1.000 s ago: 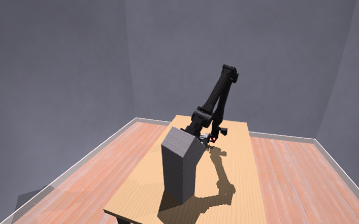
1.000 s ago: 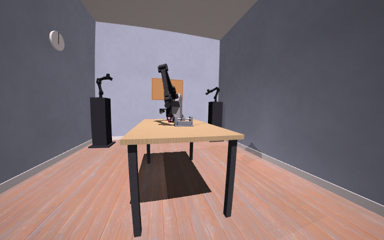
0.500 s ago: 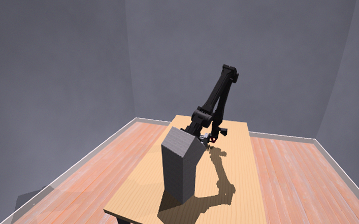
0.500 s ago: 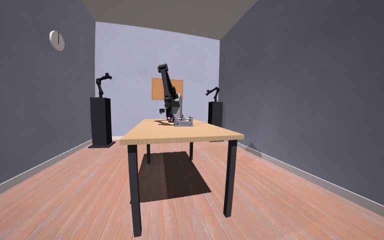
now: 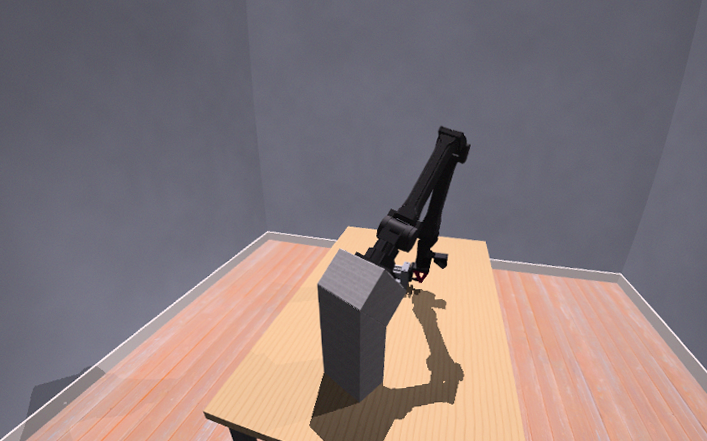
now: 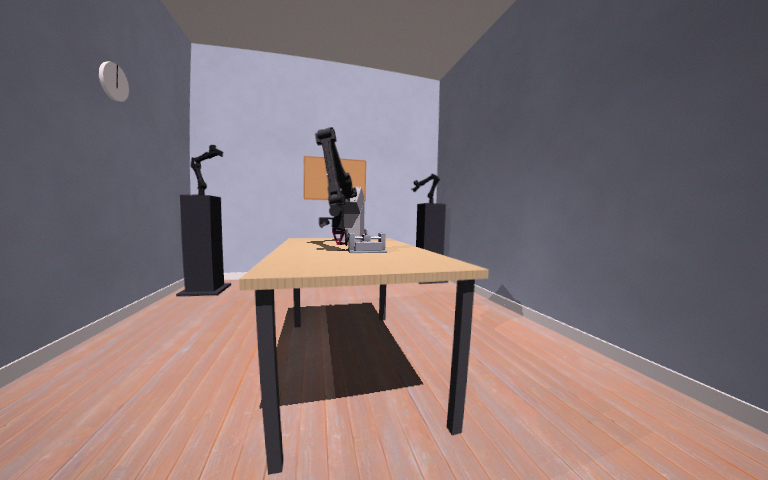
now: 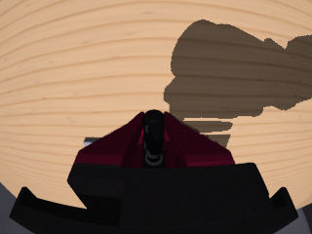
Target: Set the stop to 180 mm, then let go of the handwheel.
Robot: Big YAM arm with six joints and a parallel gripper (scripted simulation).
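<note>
Matt wood-grain table, matt black arm, plank floor

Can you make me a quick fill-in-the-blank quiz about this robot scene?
1. The arm stands on a wooden ____.
2. The claw is shut on a small dark ____ between its red fingers.
3. On the left wall in the exterior view hangs a round ____.
4. The tall grey block beside the arm has a ____ top.

Answers: table; knob; clock; slanted
</note>
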